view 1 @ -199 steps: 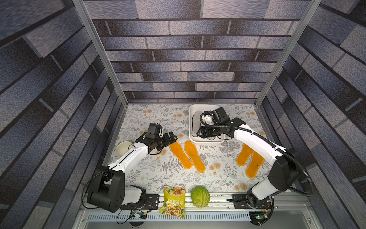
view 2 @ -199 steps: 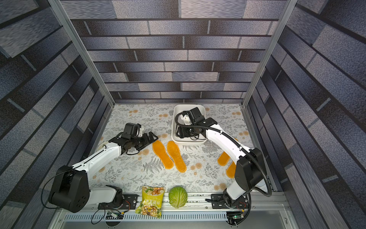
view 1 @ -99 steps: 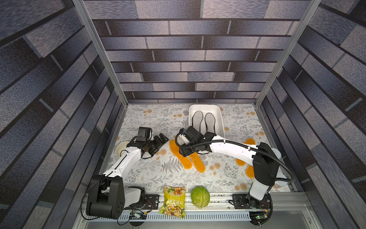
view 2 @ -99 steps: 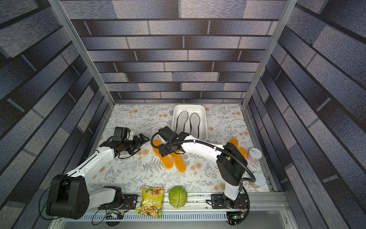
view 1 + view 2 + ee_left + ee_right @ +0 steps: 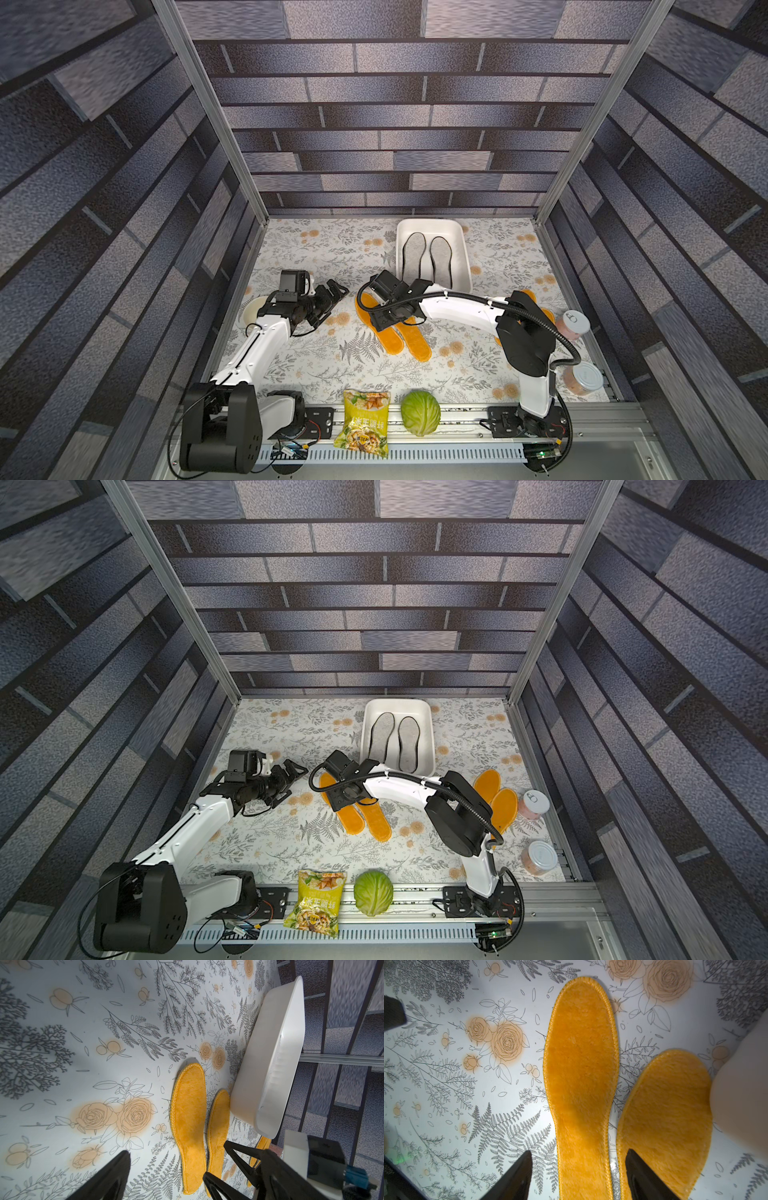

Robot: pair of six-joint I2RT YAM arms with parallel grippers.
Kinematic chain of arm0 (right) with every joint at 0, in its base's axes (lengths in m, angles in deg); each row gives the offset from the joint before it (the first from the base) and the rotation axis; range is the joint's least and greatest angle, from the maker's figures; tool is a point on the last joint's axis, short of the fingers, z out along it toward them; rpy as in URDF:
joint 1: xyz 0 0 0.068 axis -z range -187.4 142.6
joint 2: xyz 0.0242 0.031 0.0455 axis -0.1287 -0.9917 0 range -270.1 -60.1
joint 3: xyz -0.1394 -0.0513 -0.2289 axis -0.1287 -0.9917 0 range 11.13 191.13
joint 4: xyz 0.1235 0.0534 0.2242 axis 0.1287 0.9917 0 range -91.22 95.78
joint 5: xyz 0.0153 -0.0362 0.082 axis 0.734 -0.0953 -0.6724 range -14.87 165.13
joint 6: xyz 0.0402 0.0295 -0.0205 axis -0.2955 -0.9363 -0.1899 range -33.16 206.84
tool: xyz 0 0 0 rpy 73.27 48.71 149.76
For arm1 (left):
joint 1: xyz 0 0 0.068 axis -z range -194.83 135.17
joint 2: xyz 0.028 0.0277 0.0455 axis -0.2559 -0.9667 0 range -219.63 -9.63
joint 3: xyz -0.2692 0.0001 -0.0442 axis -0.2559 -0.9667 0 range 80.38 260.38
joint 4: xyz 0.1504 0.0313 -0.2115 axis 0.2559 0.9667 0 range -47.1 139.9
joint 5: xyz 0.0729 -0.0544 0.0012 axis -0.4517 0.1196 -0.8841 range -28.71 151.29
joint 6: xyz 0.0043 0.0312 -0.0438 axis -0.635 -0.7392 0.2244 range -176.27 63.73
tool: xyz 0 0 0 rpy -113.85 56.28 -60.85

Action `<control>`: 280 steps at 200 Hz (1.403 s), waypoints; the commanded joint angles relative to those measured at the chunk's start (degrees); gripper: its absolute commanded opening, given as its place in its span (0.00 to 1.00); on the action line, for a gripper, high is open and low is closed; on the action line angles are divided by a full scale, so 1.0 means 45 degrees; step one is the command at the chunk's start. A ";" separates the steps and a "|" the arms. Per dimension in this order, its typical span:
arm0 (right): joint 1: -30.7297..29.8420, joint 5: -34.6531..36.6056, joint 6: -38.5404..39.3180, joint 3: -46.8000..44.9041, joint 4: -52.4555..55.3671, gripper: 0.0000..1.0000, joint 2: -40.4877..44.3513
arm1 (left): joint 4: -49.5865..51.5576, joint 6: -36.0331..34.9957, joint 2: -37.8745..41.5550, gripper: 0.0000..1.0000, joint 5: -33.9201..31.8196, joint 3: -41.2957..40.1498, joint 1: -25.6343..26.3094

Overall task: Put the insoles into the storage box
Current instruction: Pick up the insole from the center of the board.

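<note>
Our right gripper [image 5: 579, 1176] hangs low over the floral mat [image 5: 446, 1084], jaws spread and empty, straddling one end of an orange insole [image 5: 581, 1074] whose mate [image 5: 664, 1115] lies just beside it. We judge this to be the reach for the next pick. The pad lies flush and soft, so we must sink, pinch its edge cleanly without catching the mate, then carry it to the storage box [image 5: 428, 222] nearby, where two grey insoles [image 5: 413, 257] already lie abreast. Our left gripper [image 5: 332, 293] waits wide open, holding nothing. Another orange pair [image 5: 487, 783] lies beyond the right arm.
</note>
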 commanded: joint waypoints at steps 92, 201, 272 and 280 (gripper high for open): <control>-0.0425 0.0371 -0.0452 0.0920 0.0890 0.73 -0.1788 | -0.0142 0.0177 -0.0063 1.00 0.0350 -0.0148 -0.0194; -0.0602 0.1416 -0.0655 0.1460 0.1878 0.55 -0.2444 | -0.0304 0.0279 -0.0090 1.00 0.0453 -0.0284 -0.0321; -0.0612 0.1457 -0.0756 0.1230 0.1394 0.34 -0.2158 | -0.0363 0.0300 -0.0084 1.00 0.0467 -0.0341 -0.0322; -0.0623 0.1433 -0.0743 0.1140 0.1204 0.32 -0.2044 | -0.0375 0.0308 -0.0086 1.00 0.0467 -0.0343 -0.0322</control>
